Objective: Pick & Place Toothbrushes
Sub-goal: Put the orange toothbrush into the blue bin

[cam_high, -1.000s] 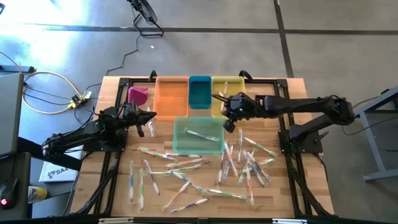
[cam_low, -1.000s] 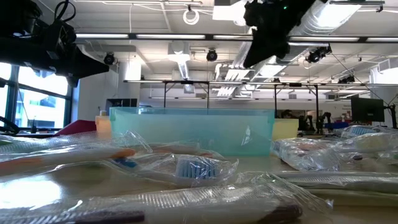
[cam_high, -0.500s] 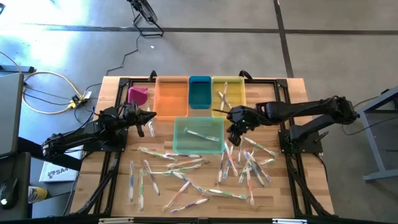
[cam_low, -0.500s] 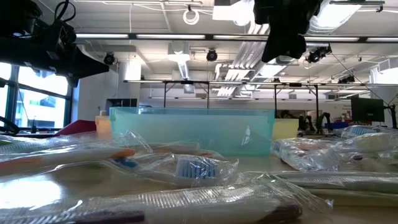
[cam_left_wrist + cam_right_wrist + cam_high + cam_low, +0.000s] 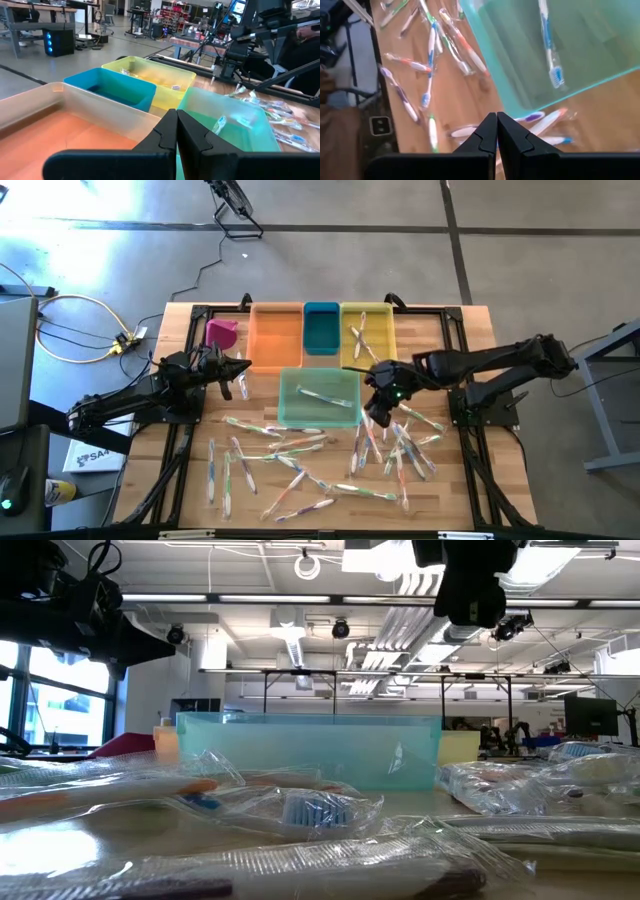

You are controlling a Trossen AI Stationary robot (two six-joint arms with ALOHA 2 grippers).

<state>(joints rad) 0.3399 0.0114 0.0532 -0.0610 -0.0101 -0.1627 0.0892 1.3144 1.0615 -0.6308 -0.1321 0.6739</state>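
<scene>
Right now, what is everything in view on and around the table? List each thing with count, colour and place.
toothbrushes: many, pale with coloured accents, scattered over the table's near half; at least one in the mint bin, a few in the yellow bin
mint bin: one, table centre
orange bin: one, far side, leftmost of three
blue bin: one, between orange and yellow
yellow bin: one, far side, rightmost of three
pink container: one, left of the orange bin
table: one, wooden
left pincer: shut, empty, beside the orange bin
right pincer: shut, empty, above toothbrushes by the mint bin's right edge
</scene>
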